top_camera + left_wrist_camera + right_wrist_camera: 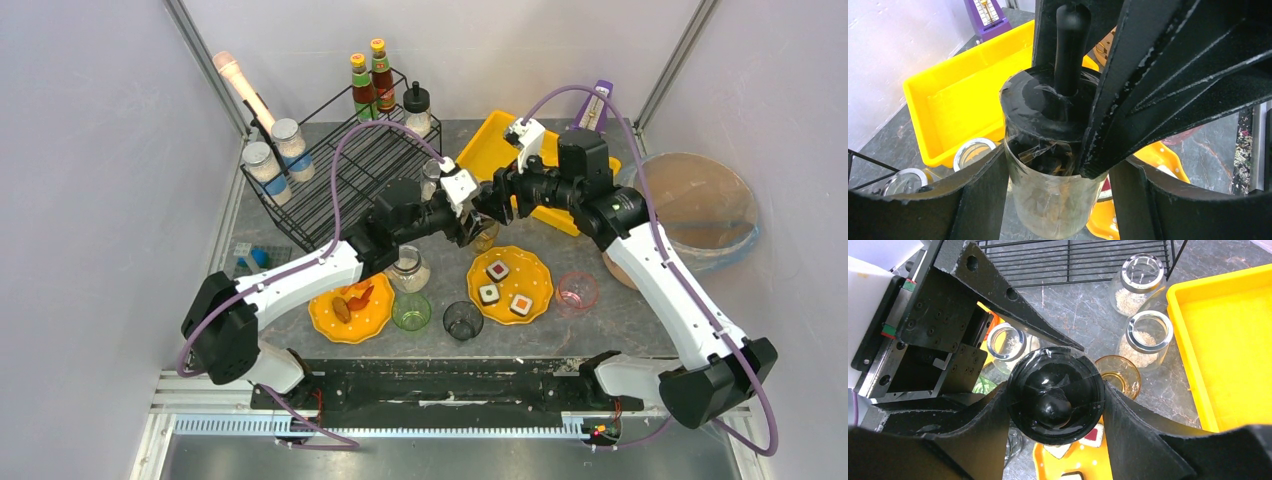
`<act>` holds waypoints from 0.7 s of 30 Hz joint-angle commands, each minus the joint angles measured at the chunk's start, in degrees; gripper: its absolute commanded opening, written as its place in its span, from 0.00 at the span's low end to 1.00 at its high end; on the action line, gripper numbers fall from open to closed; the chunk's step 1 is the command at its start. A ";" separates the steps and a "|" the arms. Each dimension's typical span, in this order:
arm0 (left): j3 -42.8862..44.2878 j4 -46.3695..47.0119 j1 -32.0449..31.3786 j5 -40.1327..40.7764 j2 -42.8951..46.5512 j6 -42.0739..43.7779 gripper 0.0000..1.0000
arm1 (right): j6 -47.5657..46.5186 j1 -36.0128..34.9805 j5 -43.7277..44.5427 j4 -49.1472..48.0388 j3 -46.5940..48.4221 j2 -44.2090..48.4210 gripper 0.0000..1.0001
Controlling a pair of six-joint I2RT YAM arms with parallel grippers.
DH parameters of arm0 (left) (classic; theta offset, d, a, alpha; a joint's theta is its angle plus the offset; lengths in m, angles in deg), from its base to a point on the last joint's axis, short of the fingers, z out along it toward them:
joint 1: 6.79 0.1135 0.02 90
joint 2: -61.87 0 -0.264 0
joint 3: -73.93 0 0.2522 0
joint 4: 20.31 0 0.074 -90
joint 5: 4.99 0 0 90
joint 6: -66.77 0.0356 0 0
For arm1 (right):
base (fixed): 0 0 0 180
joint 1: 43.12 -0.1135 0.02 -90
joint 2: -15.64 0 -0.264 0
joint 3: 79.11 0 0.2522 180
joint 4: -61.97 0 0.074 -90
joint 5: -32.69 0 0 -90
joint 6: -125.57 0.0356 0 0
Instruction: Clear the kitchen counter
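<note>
A clear glass jar (1058,200) with a black knobbed lid (1055,395) hangs in the air above the dark-grey kitchen counter (620,320), between both grippers. My left gripper (1058,170) is shut on the jar's glass body; in the top view it (468,215) sits at mid-table. My right gripper (1055,390) is opening at the lid's sides from above; in the top view it (492,200) meets the left one. The jar is mostly hidden in the top view.
The yellow tray (500,140) lies behind the grippers and the black wire rack (340,170) at back left. Two yellow plates (510,283) (350,310), an amber glass (1118,372), silver-rimmed jars (1148,337) and green (411,312), dark (462,320) and pink (577,291) glasses stand on the counter.
</note>
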 commanded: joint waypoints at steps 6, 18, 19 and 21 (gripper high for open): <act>-4.59 9.12 0.37 5.80 3.23 -1.16 0.02 | 3.13 -0.39 6.56 -4.07 2.53 5.00 0.93; -2.44 13.36 13.38 14.78 4.34 -7.30 0.02 | 4.97 -0.34 25.02 -14.94 -12.14 17.41 0.98; -1.52 13.70 15.18 14.64 3.82 -8.17 0.02 | 4.86 -0.37 25.66 -15.20 -12.99 18.17 0.98; -0.43 16.28 19.27 14.33 1.99 -11.12 0.02 | 4.56 -0.38 26.80 -15.58 -14.39 19.33 0.98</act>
